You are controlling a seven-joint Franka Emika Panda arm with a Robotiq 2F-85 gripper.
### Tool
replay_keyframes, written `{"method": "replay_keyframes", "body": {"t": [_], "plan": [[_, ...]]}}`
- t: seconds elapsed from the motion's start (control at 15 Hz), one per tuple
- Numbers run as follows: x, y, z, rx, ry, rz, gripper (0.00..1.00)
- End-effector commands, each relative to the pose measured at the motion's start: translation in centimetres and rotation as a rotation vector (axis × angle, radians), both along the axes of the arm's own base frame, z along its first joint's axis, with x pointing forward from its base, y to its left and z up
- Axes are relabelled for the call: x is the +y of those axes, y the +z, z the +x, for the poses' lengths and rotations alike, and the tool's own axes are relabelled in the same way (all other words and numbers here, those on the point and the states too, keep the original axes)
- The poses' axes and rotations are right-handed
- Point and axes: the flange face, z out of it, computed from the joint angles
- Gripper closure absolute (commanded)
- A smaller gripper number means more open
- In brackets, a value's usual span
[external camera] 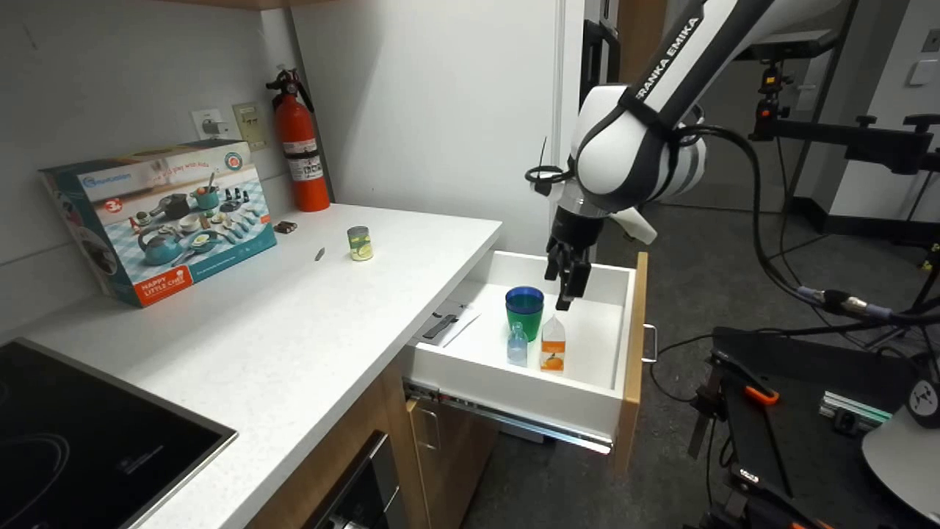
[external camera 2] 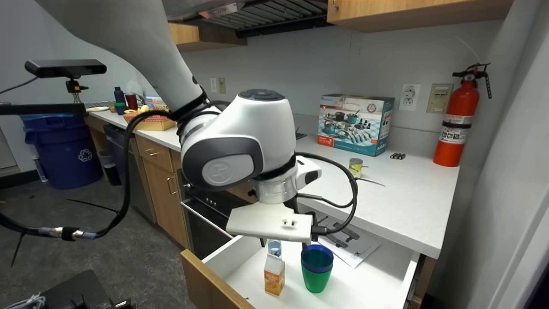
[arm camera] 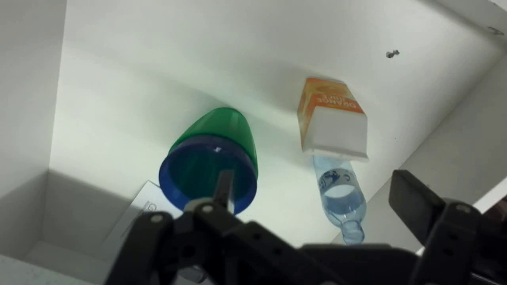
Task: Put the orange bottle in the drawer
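Note:
The orange bottle shows as a small orange-and-white juice carton with a pale top, in both exterior views [external camera: 553, 349] [external camera 2: 274, 277] and in the wrist view [arm camera: 332, 118]. It stands upright on the floor of the drawer [external camera: 514, 386], which is pulled out and has white walls and a wooden front [external camera 2: 210, 281]. My gripper [external camera: 562, 288] is open and empty above the drawer. It also shows in an exterior view [external camera 2: 283, 245], partly hidden by the wrist. In the wrist view its fingers [arm camera: 313, 194] are wide apart and the carton lies beyond them.
Inside the drawer, a clear blue bottle [arm camera: 342, 194] stands beside the carton. Stacked blue and green cups [external camera: 524, 312] stand close by, and a paper sheet [external camera 2: 354, 246] lies at the back. The counter [external camera: 316, 308] bears a small can [external camera: 360, 243] and a toy box [external camera: 176, 228].

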Motion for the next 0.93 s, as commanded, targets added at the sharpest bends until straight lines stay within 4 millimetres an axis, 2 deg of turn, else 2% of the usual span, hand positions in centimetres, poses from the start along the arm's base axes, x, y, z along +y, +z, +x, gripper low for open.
{"method": "replay_keyframes", "body": {"t": [0.0,0.33,0.6,0.67,0.87], "plan": [[0.9,4.7,1.2,0.025,0.046,-0.014,0.0],[2.5,9.5,3.2,0.062,0.123,-0.018,0.0],[3.5,12.2,4.3,0.07,0.147,-0.008,0.0],[3.2,10.7,4.0,0.057,0.135,0.0,0.0],[3.2,10.6,4.1,0.06,0.137,0.001,0.0]]}}
